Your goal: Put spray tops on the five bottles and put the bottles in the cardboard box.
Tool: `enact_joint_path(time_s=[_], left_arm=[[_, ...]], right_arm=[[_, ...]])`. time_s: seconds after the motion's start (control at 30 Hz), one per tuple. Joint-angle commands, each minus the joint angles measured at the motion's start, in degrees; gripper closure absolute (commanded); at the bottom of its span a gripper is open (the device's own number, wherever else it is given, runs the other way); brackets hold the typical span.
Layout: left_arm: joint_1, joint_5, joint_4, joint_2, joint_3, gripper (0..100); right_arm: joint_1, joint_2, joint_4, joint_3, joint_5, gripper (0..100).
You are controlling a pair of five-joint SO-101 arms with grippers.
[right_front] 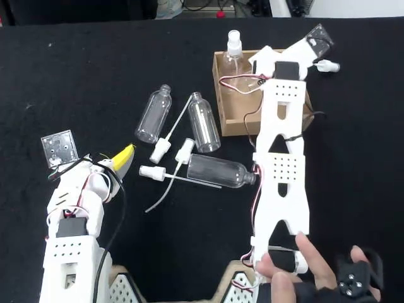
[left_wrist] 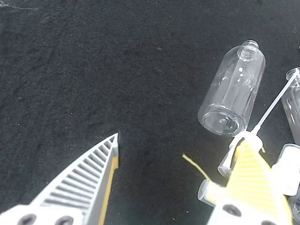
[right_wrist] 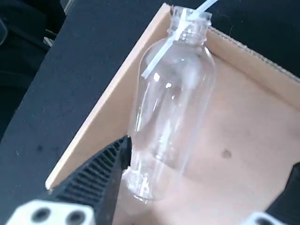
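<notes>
Over the cardboard box [right_front: 230,123], at 1 o'clock on the table [right_front: 76,76], my right gripper [right_wrist: 208,161] hangs with its jaws spread, released. An uncapped bottle [right_wrist: 173,103] sits between them in the box's 1 o'clock corner, base just beside the dark ribbed finger, neck leaning on the rim. From above the arm covers those jaws, and the far finger is cut off at the wrist view's edge. Clear plastic, white tube inside, white spray head [right_front: 235,41] not screwed on. My left gripper [left_wrist: 180,140] is spread wide too, grasping nothing, with an uncapped bottle [left_wrist: 233,89] lying at its 1 o'clock.
</notes>
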Motion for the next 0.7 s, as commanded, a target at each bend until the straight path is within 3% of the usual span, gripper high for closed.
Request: enact_joint_path(time_s=[0.0, 0.43, 0.5, 0.67], left_arm=[[0.84, 0.18, -1.32, 0.18, -0.48, 63], [0.84, 0.18, -1.32, 0.18, -0.48, 63], [0.84, 0.18, -1.32, 0.18, -0.48, 63], [0.84, 0.18, -1.32, 0.18, -0.48, 63]], right_arm=[[0.44, -0.22, -3.52, -2.15, -0.44, 53.2], [0.44, 3.47, -7.82, -2.59, -0.53, 53.9], [0.79, 3.47, -7.56, -2.59, -0.53, 59.8], [3.34, 3.47, -7.91, -2.68, -0.44, 85.3]])
